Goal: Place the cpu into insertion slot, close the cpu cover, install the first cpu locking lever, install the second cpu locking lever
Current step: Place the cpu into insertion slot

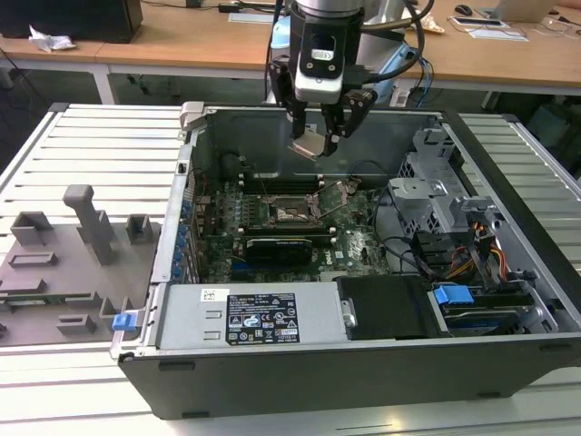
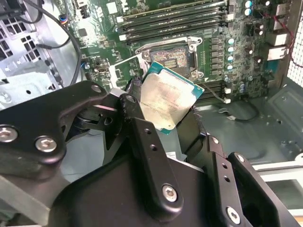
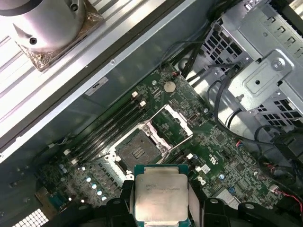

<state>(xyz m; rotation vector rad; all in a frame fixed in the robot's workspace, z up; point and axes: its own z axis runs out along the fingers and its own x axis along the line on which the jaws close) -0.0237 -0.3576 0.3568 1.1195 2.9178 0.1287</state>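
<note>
- Gripper (image 1: 313, 141) on a single robot arm hung above an open desktop computer case (image 1: 363, 381), which lay on its side on a slatted metal table (image 1: 100, 145).
- Its two black fingers (image 2: 135, 111) were set wide apart on the cpu (image 1: 309, 145), pinching the chip by two opposite edges.
- In both wrist views the cpu (image 2: 168, 101) (image 3: 161, 196) showed as a small flat square with a pale silvery metal top and a green rim, tilted rather than level, held in the air and apart from the board.
- Below it lay the green motherboard (image 1: 354, 241), and the insertion slot (image 3: 137, 151) sat bare, its square bed uncovered.
- The cpu cover (image 3: 177, 119), a thin grey metal frame with a square opening, was swung open and lay back just beside the insertion slot.
- Long dark memory slots (image 3: 113, 125) ran along the other side of the insertion slot.
- A grey metal drive cage (image 1: 427, 195) with loose cables stood inside the case toward the exterior view's right.
- A grey moulded fixture tray (image 1: 73, 263) rested on the table at the exterior view's left, just beside the case.
</note>
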